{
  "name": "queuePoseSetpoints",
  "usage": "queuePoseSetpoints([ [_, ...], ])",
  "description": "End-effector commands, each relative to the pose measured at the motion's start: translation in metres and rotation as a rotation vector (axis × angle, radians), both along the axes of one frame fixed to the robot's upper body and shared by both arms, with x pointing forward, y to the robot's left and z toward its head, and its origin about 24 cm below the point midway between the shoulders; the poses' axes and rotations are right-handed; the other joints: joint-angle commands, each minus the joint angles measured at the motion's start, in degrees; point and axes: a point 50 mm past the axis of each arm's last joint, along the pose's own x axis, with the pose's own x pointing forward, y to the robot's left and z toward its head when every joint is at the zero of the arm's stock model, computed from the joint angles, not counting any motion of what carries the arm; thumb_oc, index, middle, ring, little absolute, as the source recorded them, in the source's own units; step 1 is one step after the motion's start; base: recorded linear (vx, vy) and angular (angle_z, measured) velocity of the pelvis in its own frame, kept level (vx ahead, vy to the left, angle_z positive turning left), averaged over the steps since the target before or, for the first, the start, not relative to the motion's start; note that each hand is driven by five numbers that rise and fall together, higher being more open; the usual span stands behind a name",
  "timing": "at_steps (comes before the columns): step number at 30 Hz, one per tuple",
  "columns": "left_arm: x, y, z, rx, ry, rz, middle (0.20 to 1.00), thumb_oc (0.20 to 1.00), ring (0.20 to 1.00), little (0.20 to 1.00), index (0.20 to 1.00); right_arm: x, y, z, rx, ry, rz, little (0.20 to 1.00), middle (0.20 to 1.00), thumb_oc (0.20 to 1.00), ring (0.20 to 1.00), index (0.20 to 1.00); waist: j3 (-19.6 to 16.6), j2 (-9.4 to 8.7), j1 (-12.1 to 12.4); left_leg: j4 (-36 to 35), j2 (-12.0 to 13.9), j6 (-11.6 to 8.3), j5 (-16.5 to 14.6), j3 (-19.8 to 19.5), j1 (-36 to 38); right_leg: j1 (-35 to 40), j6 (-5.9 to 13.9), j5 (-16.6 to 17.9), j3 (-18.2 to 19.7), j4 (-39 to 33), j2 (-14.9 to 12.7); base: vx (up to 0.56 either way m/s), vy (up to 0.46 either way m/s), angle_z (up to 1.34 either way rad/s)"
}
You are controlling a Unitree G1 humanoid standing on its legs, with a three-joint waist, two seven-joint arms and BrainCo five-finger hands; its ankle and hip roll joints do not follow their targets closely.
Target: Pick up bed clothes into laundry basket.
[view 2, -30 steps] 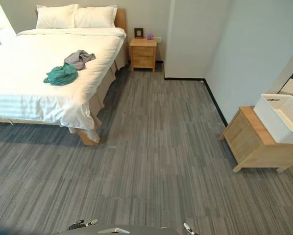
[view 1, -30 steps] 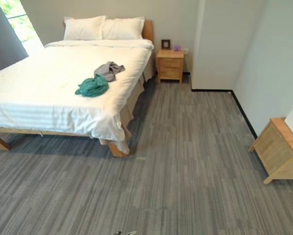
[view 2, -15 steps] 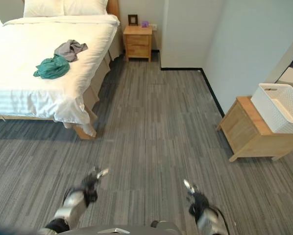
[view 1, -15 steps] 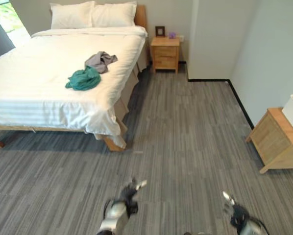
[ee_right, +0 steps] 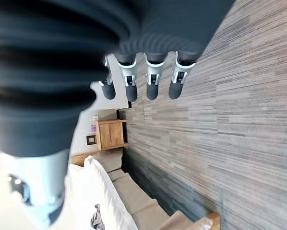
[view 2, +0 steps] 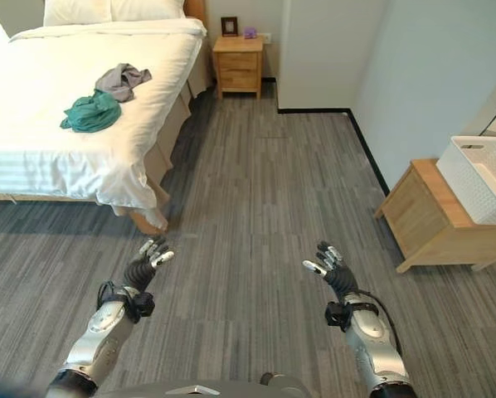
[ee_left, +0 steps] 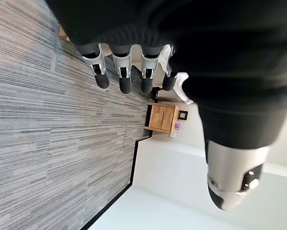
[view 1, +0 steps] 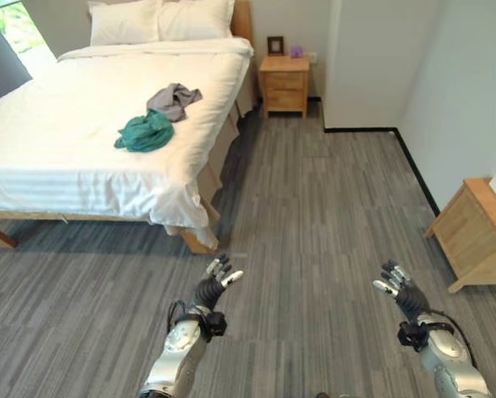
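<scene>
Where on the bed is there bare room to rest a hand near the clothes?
Bare sheet lies all round the teal garment and grey garment: toward the pillows, the window side, and the bed's foot. The two garments touch each other.

Open grey floor point(view 2: 256, 207) lies ahead of the left hand point(view 2: 144, 264) and the right hand point(view 2: 329, 267), both held with relaxed fingers above it and touching nothing. The bed point(view 2: 57, 157) bounds the left side, its corner near the left hand. A wooden cabinet point(view 2: 430, 217) stands at the right wall, a nightstand point(view 2: 240, 62) far ahead.
</scene>
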Motion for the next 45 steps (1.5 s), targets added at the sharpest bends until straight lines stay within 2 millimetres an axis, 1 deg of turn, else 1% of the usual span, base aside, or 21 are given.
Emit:
queuePoseSetpoints([
  [1,0.013,0.017,0.019,0.080,-0.108,0.050,1.000,1.000,1.000,1.000,1.000,0.013,0.015,0.016,0.017,-0.125,0.041,1.000,1.000,1.000,1.000,1.000,-0.03,-3.95,0.29,-3.37,0.72,-2.62,3.59,2.48,-0.66,9.54,7.24,7.69,-1.56,-13.40,-5.08,0.00,0.039,-0.01],
  [10,0.014,0.042,0.040,0.152,-0.201,0.160,1.000,1.000,1.000,1.000,1.000,0.032,0.036,0.040,0.013,-0.230,0.159,1.000,1.000,1.000,1.000,1.000,1.73,-4.65,2.81,-2.22,-0.66,-1.18,2.06,1.95,-2.38,7.39,8.56,7.21,-1.23,-9.76,-7.57,0.03,0.075,-0.01],
  [12,0.014,0.046,0.042,0.157,-0.209,0.181,1.000,1.000,1.000,1.000,1.000,0.037,0.040,0.047,0.018,-0.268,0.170,1.000,1.000,1.000,1.000,1.000,2.41,-4.43,3.34,-1.69,-0.94,-0.22,1.18,1.87,-2.79,4.26,9.15,6.86,-0.58,-3.48,-8.99,0.03,0.125,-0.04],
  [15,0.014,0.049,0.048,0.188,-0.227,0.191,1.000,1.000,1.000,1.000,1.000,0.038,0.047,0.055,0.036,-0.310,0.178,1.000,1.000,1.000,1.000,1.000,5.68,-3.06,2.39,-0.93,-1.57,2.45,-0.60,1.25,-1.24,-5.50,11.11,14.78,1.09,18.16,-11.53,0.08,0.218,-0.02],
  [17,0.016,0.049,0.049,0.207,-0.232,0.182,1.000,1.000,1.000,1.000,1.000,0.038,0.049,0.055,0.042,-0.313,0.179,1.000,1.000,1.000,1.000,1.000,6.43,-2.61,1.69,-0.82,-1.16,2.53,-1.05,0.77,-0.22,-8.69,11.18,15.46,2.15,20.94,-11.09,0.24,0.092,0.06],
  [21,0.017,0.051,0.054,0.247,-0.247,0.161,1.000,1.000,1.000,1.000,1.000,0.026,0.038,0.049,0.066,-0.285,0.132,1.000,1.000,1.000,1.000,1.000,6.96,-2.36,-1.33,-2.17,0.39,-0.06,-3.14,-1.77,6.07,-14.03,10.50,13.69,3.00,10.10,-10.70,0.43,-0.082,0.03],
  [24,0.023,0.048,0.052,0.247,-0.244,0.149,1.000,1.000,1.000,1.000,1.000,0.016,0.029,0.038,0.090,-0.237,0.086,1.000,1.000,1.000,1.000,1.000,6.70,-2.84,-4.59,-3.36,2.17,-2.80,-4.53,-4.78,10.67,-15.53,11.78,17.59,4.73,-8.20,-8.72,0.48,-0.151,0.39],
  [26,0.026,0.048,0.052,0.259,-0.242,0.152,1.000,1.000,1.000,1.000,1.000,0.012,0.027,0.034,0.090,-0.213,0.084,1.000,1.000,1.000,1.000,1.000,5.88,-2.59,-5.95,-3.37,3.95,-4.42,-5.04,-5.82,13.65,-17.01,12.93,20.04,2.59,-12.58,-8.79,0.71,-0.271,0.66],
  [27,0.019,0.049,0.047,0.235,-0.221,0.169,1.000,1.000,1.000,1.000,1.000,0.010,0.029,0.036,0.121,-0.217,0.102,1.000,1.000,1.000,1.000,1.000,3.93,-2.47,-6.14,1.33,7.09,-6.74,-1.02,-6.75,14.27,-15.41,11.33,21.01,-0.96,-9.78,-8.84,1.01,-0.500,0.98],
  [28,0.015,0.047,0.041,0.214,-0.200,0.163,1.000,1.000,1.000,1.000,1.000,0.009,0.027,0.032,0.141,-0.205,0.088,1.000,1.000,1.000,1.000,1.000,3.10,-1.87,-5.97,11.49,9.77,-9.07,9.23,-6.94,11.15,-12.35,8.62,19.22,-1.05,-9.05,-5.55,0.84,-0.436,1.05],
  [29,0.015,0.047,0.041,0.214,-0.200,0.163,1.000,1.000,1.000,1.000,1.000,0.009,0.027,0.032,0.142,-0.205,0.088,1.000,1.000,1.000,1.000,1.000,2.94,-1.96,-6.23,11.49,9.71,-9.12,9.38,-7.24,10.86,-12.45,8.57,19.25,-1.26,-9.10,-5.73,0.49,-0.364,0.86],
  [30,0.013,0.048,0.040,0.183,-0.193,0.177,1.000,1.000,1.000,1.000,1.000,0.012,0.026,0.035,0.150,-0.212,0.088,1.000,1.000,1.000,1.000,1.000,2.76,-2.86,-6.18,23.97,10.87,-9.81,15.36,-7.38,6.81,-10.44,6.52,17.42,-1.84,-8.60,-5.30,0.36,-0.336,0.54],
  [31,0.014,0.048,0.040,0.132,-0.191,0.200,1.000,1.000,1.000,1.000,1.000,0.015,0.026,0.039,0.180,-0.231,0.068,1.000,1.000,1.000,1.000,1.000,3.16,-3.86,-5.63,32.15,11.51,-9.25,17.90,-5.63,1.86,-7.85,4.53,15.92,-1.90,-9.40,-4.45,0.69,-0.676,0.26],
  [32,0.014,0.047,0.043,0.078,-0.209,0.205,1.000,1.000,1.000,1.000,1.000,0.017,0.025,0.043,0.220,-0.257,0.051,1.000,1.000,1.000,1.000,1.000,5.14,-5.99,-3.57,43.61,13.15,-6.43,17.51,-1.83,-4.79,-2.75,1.54,12.50,-1.30,-10.53,-2.96,0.52,-0.517,0.03],
  [33,0.014,0.048,0.043,0.078,-0.209,0.205,1.000,1.000,1.000,1.000,1.000,0.017,0.025,0.043,0.220,-0.257,0.051,1.000,1.000,1.000,1.000,1.000,5.11,-6.03,-3.59,43.59,13.11,-6.42,17.54,-1.84,-4.83,-2.78,1.55,12.50,-1.31,-10.53,-3.01,0.65,-0.589,-0.41],
  [34,0.018,0.044,0.045,0.050,-0.220,0.217,1.000,1.000,1.000,1.000,1.000,0.019,0.015,0.045,0.153,-0.256,0.031,1.000,1.000,1.000,1.000,1.000,6.69,-6.94,-1.24,46.18,15.01,-6.05,15.73,2.31,-12.73,2.17,0.44,9.71,-1.08,-11.62,-2.34,0.55,-0.302,-0.24],
  [36,0.016,0.044,0.044,-0.018,-0.234,0.252,1.000,1.000,1.000,1.000,1.000,0.022,0.001,0.055,0.107,-0.290,-0.011,1.000,1.000,1.000,1.000,1.000,7.03,-6.39,2.08,37.73,16.08,-7.62,14.10,7.77,-20.29,8.81,1.41,6.77,-2.59,-13.12,-2.13,0.74,-0.229,0.09],
  [38,0.014,0.048,0.044,-0.001,-0.234,0.270,1.000,1.000,1.000,1.000,1.000,0.022,-0.003,0.057,0.103,-0.303,-0.022,1.000,1.000,1.000,1.000,1.000,6.53,-6.17,2.72,32.86,15.33,-7.86,14.34,10.39,-21.46,10.12,1.72,5.84,-2.98,-13.34,-1.93,0.47,-0.043,0.03],
  [41,0.009,0.058,0.046,0.034,-0.251,0.313,1.000,1.000,1.000,1.000,1.000,0.026,-0.004,0.064,0.053,-0.329,0.006,1.000,1.000,1.000,1.000,1.000,5.36,-6.35,4.95,23.01,11.21,-7.55,15.42,15.14,-23.28,13.63,2.77,4.50,-3.28,-14.44,-1.49,0.55,-0.047,-0.33],
  [42,0.005,0.065,0.049,0.049,-0.265,0.351,1.000,1.000,1.000,1.000,1.000,0.031,-0.001,0.069,0.030,-0.348,0.030,1.000,1.000,1.000,1.000,1.000,3.80,-5.99,6.47,14.57,8.33,-7.71,15.53,19.12,-24.05,16.75,3.70,2.74,-2.82,-14.83,0.09,0.59,-0.046,-0.22],
  [45,0.005,0.071,0.054,0.083,-0.285,0.387,1.000,1.000,1.000,1.000,1.000,0.037,0.003,0.077,0.048,-0.395,0.035,1.000,1.000,1.000,1.000,1.000,2.42,-6.24,6.48,10.03,6.52,-7.06,15.56,27.32,-21.23,18.63,4.89,1.92,-2.97,-14.25,0.39,0.46,0.017,-0.06],
])
